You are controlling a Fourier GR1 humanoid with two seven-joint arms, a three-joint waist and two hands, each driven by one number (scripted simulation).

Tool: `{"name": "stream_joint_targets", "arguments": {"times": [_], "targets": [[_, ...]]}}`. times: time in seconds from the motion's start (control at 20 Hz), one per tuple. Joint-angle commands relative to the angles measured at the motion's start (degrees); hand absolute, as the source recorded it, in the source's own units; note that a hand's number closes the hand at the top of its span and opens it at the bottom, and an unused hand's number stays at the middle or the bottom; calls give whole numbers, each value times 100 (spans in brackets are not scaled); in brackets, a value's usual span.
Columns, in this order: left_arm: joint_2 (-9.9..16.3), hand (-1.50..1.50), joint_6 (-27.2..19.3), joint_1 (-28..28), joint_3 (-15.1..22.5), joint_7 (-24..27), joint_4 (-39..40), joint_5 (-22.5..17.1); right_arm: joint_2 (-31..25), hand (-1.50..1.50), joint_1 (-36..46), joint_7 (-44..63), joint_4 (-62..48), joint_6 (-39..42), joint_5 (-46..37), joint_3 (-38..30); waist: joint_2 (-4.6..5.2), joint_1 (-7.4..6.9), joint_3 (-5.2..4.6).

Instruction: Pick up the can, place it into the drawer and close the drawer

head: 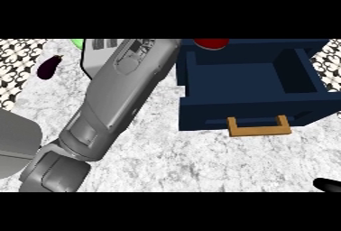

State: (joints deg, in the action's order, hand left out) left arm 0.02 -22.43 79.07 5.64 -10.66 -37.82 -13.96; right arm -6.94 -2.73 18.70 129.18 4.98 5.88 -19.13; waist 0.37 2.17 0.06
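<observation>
On counter, open drawer (250, 97), nothing visible inside

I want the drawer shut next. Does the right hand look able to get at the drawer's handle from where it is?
Probably yes. The right hand shows only as a dark tip at the lower right edge, and bare counter lies between it and the handle at the open drawer's front. Nothing stands in that path.

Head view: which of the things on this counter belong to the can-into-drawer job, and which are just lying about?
Job:
- navy drawer, pulled open, with tan handle
- red can, only partly visible at the drawer's far edge
- left forearm, reaching that way
- right hand, barely in view at lower right

Lying about:
- purple eggplant
- green item, mostly hidden
</observation>
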Motion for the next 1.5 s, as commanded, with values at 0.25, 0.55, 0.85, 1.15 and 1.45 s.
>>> {"name": "stream_joint_targets", "arguments": {"times": [0.25,0.55,0.85,1.15,1.45], "targets": [[-2,150,-374,859,590,134,1108,-661,-155,-150,298,-15,-207,67,187,-81,51,218,10],[-2,150,-517,1243,742,336,1684,-746,-226,-150,341,350,97,26,176,-1,67,283,9],[-2,-150,-1275,1230,1156,446,1790,-1115,-149,-150,591,307,-108,-116,-198,272,108,382,14],[-2,-150,-1632,1347,1402,520,1849,-1324,-438,-150,950,470,50,-91,-419,373,127,468,14],[-2,-150,-1551,1086,1196,906,1876,-1711,-651,-150,784,-60,-55,275,-796,595,130,416,12]]}}
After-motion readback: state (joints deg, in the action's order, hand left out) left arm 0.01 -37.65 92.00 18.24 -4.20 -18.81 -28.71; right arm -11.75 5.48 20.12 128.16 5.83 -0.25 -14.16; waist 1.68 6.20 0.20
